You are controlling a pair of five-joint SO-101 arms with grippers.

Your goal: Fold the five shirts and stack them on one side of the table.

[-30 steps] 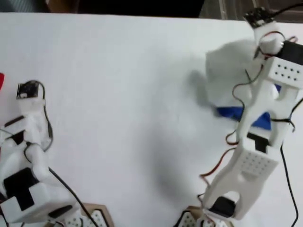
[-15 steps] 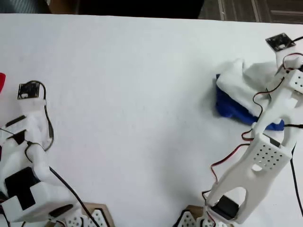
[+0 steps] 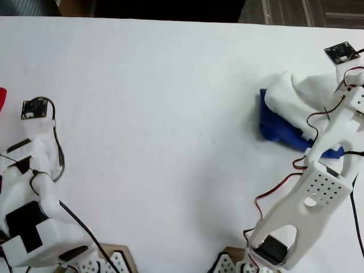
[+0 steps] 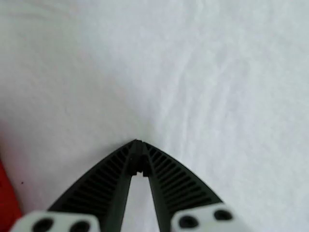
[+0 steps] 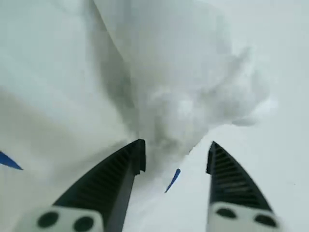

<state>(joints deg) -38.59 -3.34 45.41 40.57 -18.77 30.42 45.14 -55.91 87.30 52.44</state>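
A crumpled white shirt (image 3: 296,96) lies heaped on a blue shirt (image 3: 278,131) at the table's right side. The blue cloth pokes out along the heap's near and left edges. My right arm (image 3: 318,187) stretches over this pile. In the right wrist view, my right gripper (image 5: 175,143) is open just above the white shirt (image 5: 183,87), with rumpled cloth and a blue sliver (image 5: 171,181) between its fingers. My left gripper (image 4: 138,145) is shut with nothing in it, low over the bare white table near the left edge.
A red thing (image 3: 1,98) peeks in at the table's left edge, close beside my left arm (image 3: 34,148), and shows as a red patch (image 4: 7,203) in the left wrist view. The white table (image 3: 148,102) spreads bare between the two arms.
The right arm swung right and toward the near side. The white shirt, held spread and higher a second ago, now lies heaped on the blue one. The left arm kept still.
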